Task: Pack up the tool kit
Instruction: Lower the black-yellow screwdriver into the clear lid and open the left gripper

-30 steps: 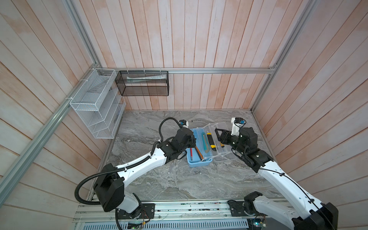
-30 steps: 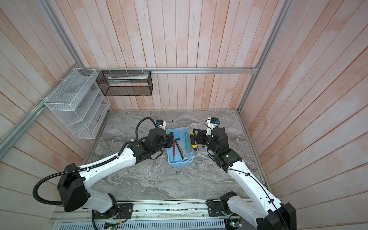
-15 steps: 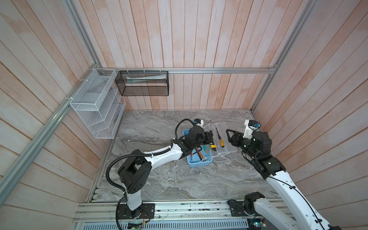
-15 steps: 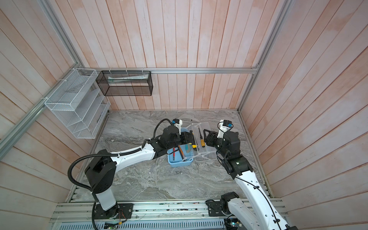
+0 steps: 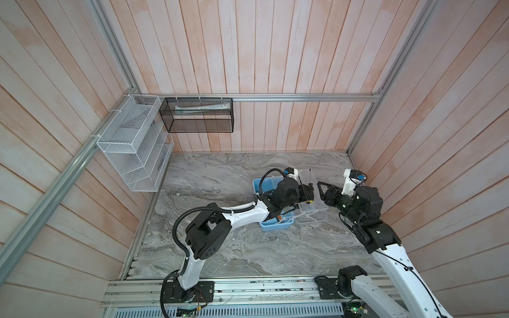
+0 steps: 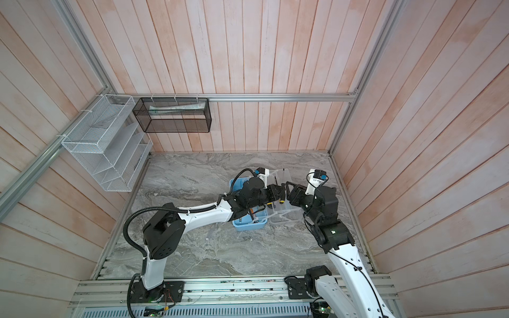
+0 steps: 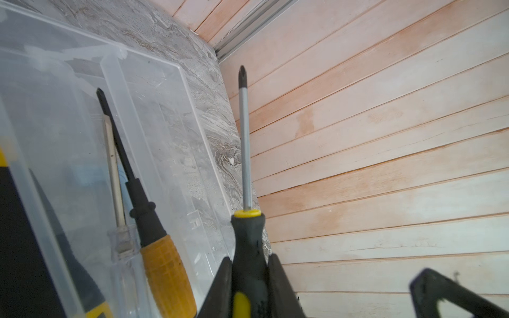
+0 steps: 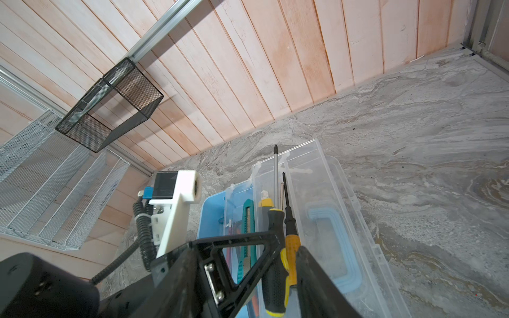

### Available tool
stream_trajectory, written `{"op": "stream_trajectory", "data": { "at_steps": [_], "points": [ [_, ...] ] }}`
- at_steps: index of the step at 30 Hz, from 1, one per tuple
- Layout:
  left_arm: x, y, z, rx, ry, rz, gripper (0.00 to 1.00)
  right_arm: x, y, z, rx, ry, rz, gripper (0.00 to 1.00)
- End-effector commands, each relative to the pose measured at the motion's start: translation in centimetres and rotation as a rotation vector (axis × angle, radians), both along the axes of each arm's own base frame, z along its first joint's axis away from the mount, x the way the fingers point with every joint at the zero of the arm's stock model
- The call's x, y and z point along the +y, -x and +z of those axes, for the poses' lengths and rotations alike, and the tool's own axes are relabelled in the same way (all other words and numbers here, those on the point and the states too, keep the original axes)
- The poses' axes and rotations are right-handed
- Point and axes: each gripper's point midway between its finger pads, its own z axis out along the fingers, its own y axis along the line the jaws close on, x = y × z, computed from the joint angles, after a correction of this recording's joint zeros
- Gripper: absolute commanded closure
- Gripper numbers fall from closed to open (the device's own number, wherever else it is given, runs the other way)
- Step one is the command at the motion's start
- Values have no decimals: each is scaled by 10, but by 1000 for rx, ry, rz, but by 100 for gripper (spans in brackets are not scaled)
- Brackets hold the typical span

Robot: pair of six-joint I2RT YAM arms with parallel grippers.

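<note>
Left wrist view: the left gripper (image 7: 249, 264) clamps the ribbed black-and-yellow handle of a slim steel-shafted screwdriver (image 7: 246, 170). Since a second ago it has swung from beside the blue box (image 5: 275, 224) to above the clear lid (image 7: 165, 132). The right gripper (image 5: 321, 191), jaws apart and empty, has backed rightward.

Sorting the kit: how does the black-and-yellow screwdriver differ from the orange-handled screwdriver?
The black-and-yellow screwdriver has a silver shaft; the orange-handled screwdriver has a black one. The black-and-yellow screwdriver is clamped in the left gripper; the orange-handled screwdriver lies loose in the clear lid. Both point roughly the same way.
</note>
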Motion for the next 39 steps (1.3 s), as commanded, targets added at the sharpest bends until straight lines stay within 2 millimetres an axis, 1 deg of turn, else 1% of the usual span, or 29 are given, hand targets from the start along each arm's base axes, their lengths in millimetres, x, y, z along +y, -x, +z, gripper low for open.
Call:
{"op": "stream_trajectory", "data": {
  "at_steps": [1,4,7,10,15,17,24,30,31,35,39],
  "points": [
    [-7,-10,-1,27,46,30,100,-2,5,-8,15,23,10,43],
    [-10,-16,-6,39,57,55,100,-3,7,-7,9,19,12,43],
    [-14,-21,-13,48,59,68,100,0,7,-11,13,8,23,43],
    [-18,-23,-20,62,58,68,100,3,8,-16,24,-1,40,42],
    [-19,-24,-25,80,55,76,100,3,9,-19,28,-2,41,43],
    [-20,-24,-26,83,50,75,100,3,9,-20,29,-1,42,43],
    [-27,-24,-33,104,35,53,95,2,8,-22,30,-1,41,42],
    [-26,-24,-34,112,34,56,94,3,8,-22,28,-2,42,42],
    [-26,-24,-34,114,35,54,93,3,8,-23,30,-1,42,42],
    [-26,-24,-35,120,35,53,84,3,7,-23,29,-3,41,42],
    [-25,-25,-35,124,38,53,81,3,6,-23,30,-4,40,42]
  ]
}}
